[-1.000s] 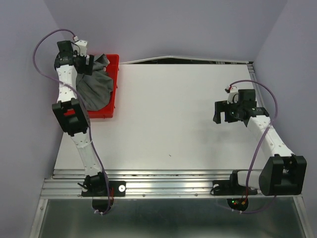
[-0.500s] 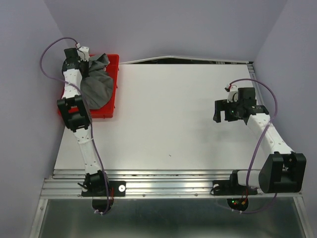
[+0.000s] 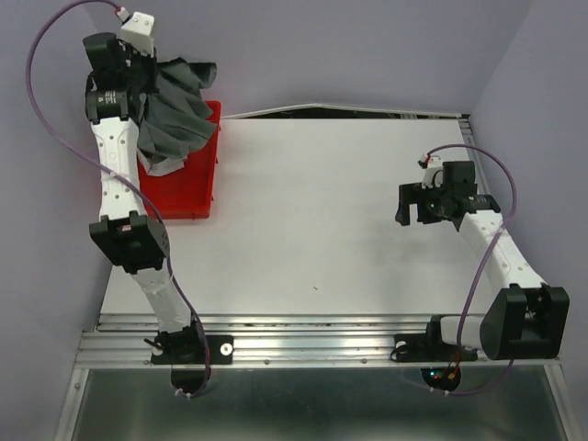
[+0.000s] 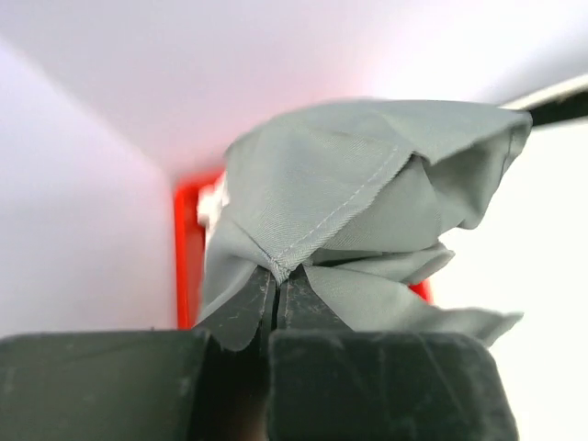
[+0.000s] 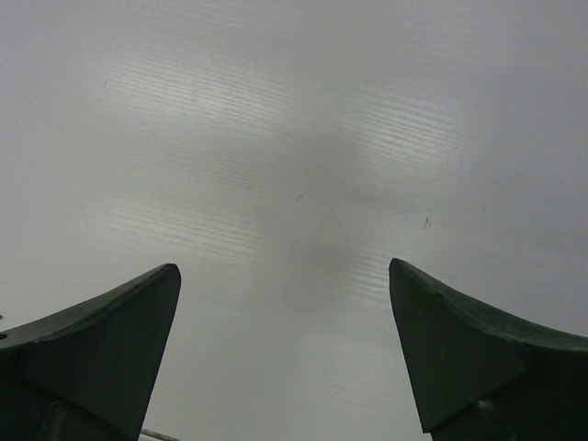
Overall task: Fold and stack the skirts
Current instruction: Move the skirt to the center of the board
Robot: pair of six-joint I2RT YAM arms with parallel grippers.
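Observation:
The dark grey skirt hangs bunched above the red tray at the far left, its pleats flaring downward. My left gripper is raised high and shut on a stitched edge of that grey skirt; the two fingers press together with the hem pinched between them. The skirt's lower end hangs over the tray. Part of a white skirt is in view in the tray, beneath the grey one. Over the bare table at the right, my right gripper stands open, and its wrist view shows nothing between the jaws.
The white table top spreads between the two arms. Purple walls close in on the left, back and right. A metal rail runs along the near edge by the arm bases.
My left gripper has shut on the grey skirt in the tray and lifted it up and back, pulling most of the cloth out of the tray. The right arm has held still.

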